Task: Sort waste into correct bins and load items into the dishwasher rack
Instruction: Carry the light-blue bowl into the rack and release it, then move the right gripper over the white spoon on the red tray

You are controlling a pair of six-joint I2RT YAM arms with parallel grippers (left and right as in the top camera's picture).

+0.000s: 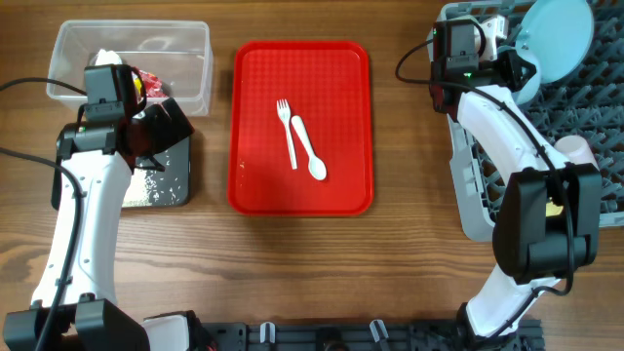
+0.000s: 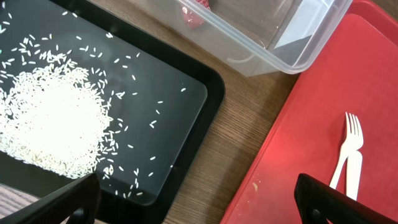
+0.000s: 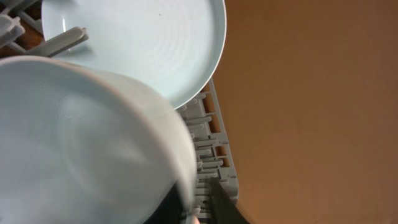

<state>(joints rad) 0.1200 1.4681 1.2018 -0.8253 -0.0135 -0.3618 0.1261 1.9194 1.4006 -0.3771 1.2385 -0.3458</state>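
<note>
Overhead: the left arm runs up the left side, with the left gripper [image 1: 161, 127] over the far end of the black tray [image 1: 180, 187], beside the clear tub [image 1: 200, 58]. The right arm reaches up along the rack [image 1: 595, 127], wrist bent right, putting the right gripper [image 1: 515, 68] at the plate [image 1: 558, 34] in the far corner. The fork [image 1: 288, 132] and spoon [image 1: 310, 154] lie on the red tray [image 1: 341, 78], long axes near-to-far, tines far, spoon bowl near.

Left wrist: left gripper [image 2: 196, 202] has its fingers wide apart and empty above the black tray [image 2: 186, 93]. Rice [image 2: 50, 118] is piled in it. A red wrapper [image 2: 193, 17] is in the clear tub [image 2: 280, 43].

Right wrist: the pale-blue bowl [image 3: 81, 143] fills the lower left of the frame. Its rim runs between the close-set fingers of the right gripper [image 3: 196, 205], which is opening to let go of it. The plate [image 3: 143, 43] stands on edge behind, against the rack [image 3: 208, 146].
</note>
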